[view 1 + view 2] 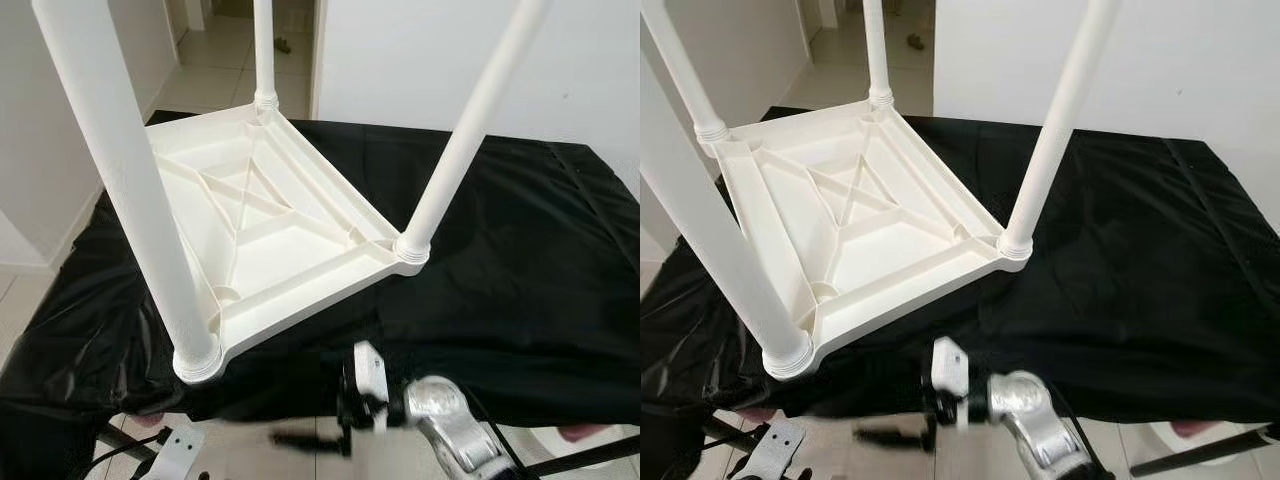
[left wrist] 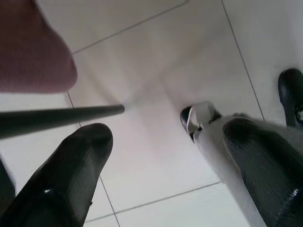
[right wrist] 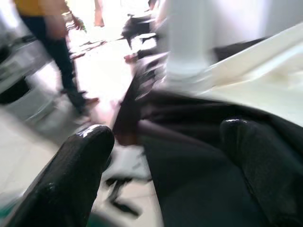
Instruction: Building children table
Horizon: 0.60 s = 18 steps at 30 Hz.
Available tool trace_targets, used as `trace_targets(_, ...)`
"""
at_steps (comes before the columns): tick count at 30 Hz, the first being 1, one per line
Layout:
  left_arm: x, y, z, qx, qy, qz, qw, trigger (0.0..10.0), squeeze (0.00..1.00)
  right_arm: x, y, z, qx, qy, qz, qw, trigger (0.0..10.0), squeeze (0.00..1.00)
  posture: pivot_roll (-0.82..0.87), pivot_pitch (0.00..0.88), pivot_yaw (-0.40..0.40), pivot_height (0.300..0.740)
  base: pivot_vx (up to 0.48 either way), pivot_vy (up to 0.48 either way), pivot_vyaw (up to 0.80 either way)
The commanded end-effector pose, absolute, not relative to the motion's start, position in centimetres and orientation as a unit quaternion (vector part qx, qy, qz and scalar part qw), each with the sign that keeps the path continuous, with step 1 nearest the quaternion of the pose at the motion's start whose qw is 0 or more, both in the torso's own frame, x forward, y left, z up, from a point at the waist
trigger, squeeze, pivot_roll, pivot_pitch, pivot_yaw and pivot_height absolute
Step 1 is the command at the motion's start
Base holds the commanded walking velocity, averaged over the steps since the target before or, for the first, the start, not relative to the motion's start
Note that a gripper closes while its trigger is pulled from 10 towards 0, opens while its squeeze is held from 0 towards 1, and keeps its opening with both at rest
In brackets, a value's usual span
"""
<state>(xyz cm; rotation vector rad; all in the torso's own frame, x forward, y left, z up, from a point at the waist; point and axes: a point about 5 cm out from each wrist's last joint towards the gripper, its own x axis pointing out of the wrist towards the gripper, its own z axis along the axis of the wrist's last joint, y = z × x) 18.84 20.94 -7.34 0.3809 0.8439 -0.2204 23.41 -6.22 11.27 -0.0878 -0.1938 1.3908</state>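
Table [image 1: 860, 215] lies upside down on black cloth [image 1: 1140, 260] — legs [image 1: 1055, 130] screwed upward. Right gripper [image 3: 161, 156] spread, empty, just below table corner. Left gripper [image 2: 165, 165] spread, hanging over floor.

Inverted children table [image 1: 855, 225] on covered tabletop [image 1: 1140, 280], left of centre.

The children table lies top-down on the cloth [image 1: 520, 270] that covers the tabletop, with its four legs [image 1: 1055, 130] pointing up, one at each corner. The cloth's right half lies bare. The right tool [image 1: 300, 438] sits before the tabletop's near edge, below the table's nearest corner; its arm [image 1: 1035, 425] enters from the lower right. The left tool [image 2: 165, 161] hangs above the floor [image 2: 156, 71]. A doorway [image 1: 245, 40] lies behind the tabletop.
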Motion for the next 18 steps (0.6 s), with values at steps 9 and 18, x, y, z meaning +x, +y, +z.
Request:
trace_targets(9,18.0,20.7,-7.9,0.181,0.426,-0.101,0.881,10.0,0.0,25.8,-7.8,14.6,0.012,-0.173,0.462,0.87,10.0,0.0,0.1,0.018,-0.015,0.74,0.0,0.0,0.0)
trace_targets(18,18.0,21.0,-7.9,0.179,0.43,-0.093,0.88,10.0,0.0,22.6,-8.3,11.6,-0.011,-0.112,0.5,0.859,10.0,0.0,0.07,0.021,-0.001,0.74,0.0,0.0,0.0)
